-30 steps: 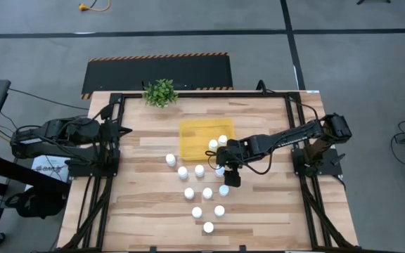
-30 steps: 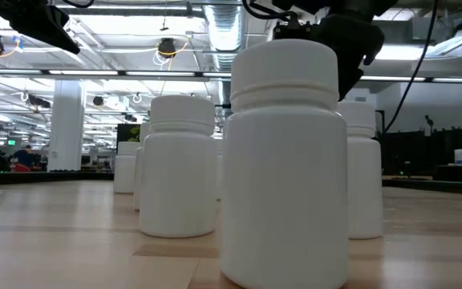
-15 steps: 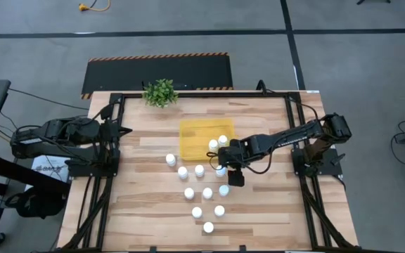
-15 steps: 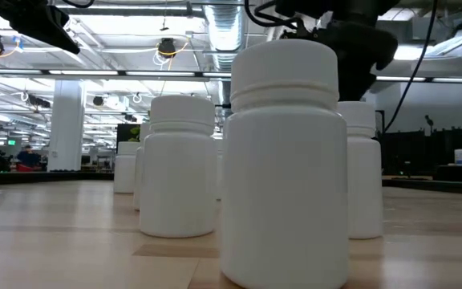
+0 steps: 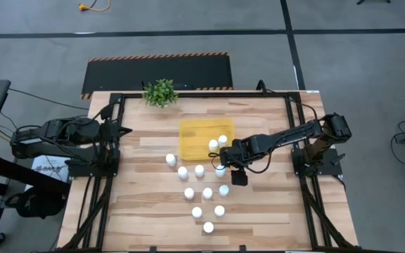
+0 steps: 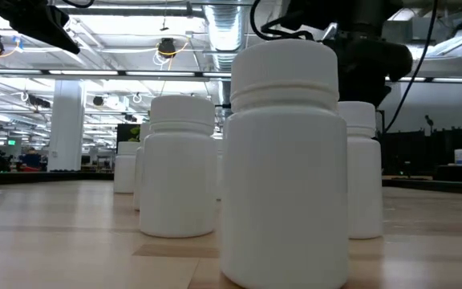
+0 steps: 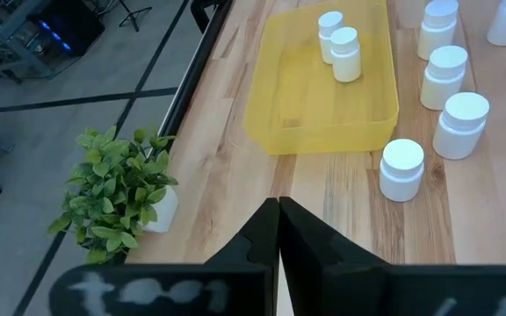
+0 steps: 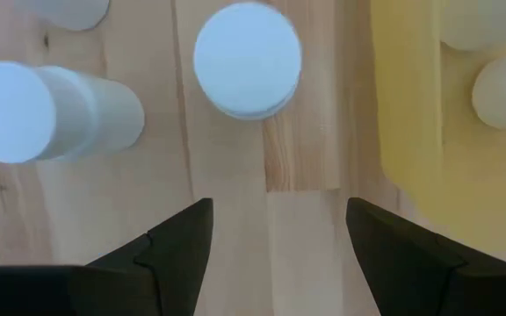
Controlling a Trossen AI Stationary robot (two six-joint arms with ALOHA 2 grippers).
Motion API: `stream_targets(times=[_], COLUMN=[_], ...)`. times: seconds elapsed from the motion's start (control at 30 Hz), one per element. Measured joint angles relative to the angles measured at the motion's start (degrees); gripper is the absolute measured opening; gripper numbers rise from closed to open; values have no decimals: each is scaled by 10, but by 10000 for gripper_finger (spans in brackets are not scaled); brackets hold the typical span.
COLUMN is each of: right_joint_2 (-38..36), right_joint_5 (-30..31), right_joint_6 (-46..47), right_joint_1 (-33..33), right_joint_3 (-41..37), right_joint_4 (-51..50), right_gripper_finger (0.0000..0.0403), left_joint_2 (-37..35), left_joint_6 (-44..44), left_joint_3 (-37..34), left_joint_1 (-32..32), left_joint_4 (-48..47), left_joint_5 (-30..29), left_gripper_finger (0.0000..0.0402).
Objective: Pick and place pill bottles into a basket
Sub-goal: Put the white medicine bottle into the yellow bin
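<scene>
Several white pill bottles (image 5: 207, 192) stand upright on the wooden table, and two more (image 5: 218, 143) stand inside the yellow basket (image 5: 195, 139). My right gripper (image 5: 228, 166) hangs open and pointing down, just off the basket's near right corner. In its wrist view (image 8: 279, 233) one bottle's cap (image 8: 247, 60) lies ahead of the fingers, not between them, and the basket wall (image 8: 411, 132) is beside them. My left gripper (image 7: 278, 215) is shut and holds nothing, back at the table's left edge (image 5: 111, 130).
A small green plant (image 5: 160, 92) in a white pot stands at the far edge, left of the basket. Black frame rails (image 5: 297, 140) run along the table's sides. In the low view a near bottle (image 6: 285, 164) hides much of the table behind it.
My right gripper has tipped more steeply downward above the bottles near the basket's corner, its wrist drifting slightly toward the table's right edge. Its fingers have stayed open. No bottle has moved.
</scene>
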Motion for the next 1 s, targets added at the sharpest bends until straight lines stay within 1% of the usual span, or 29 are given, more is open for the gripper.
stream_targets(times=[0.07, 0.37, 1.0], right_joint_2=[3, 65, 65], right_joint_5=[0, -10, -25], right_joint_6=[-9, -16, -46], right_joint_1=[-1, -3, -10], right_joint_3=[0, 0, 17], right_joint_4=[4, 26, 86], right_gripper_finger=[256, 256, 256], left_joint_2=[0, 0, 0], left_joint_6=[0, 0, 0], left_joint_3=[0, 0, 0], left_joint_1=[0, 0, 0], left_joint_4=[0, 0, 0], left_joint_5=[0, 0, 0], left_gripper_finger=[0, 0, 0])
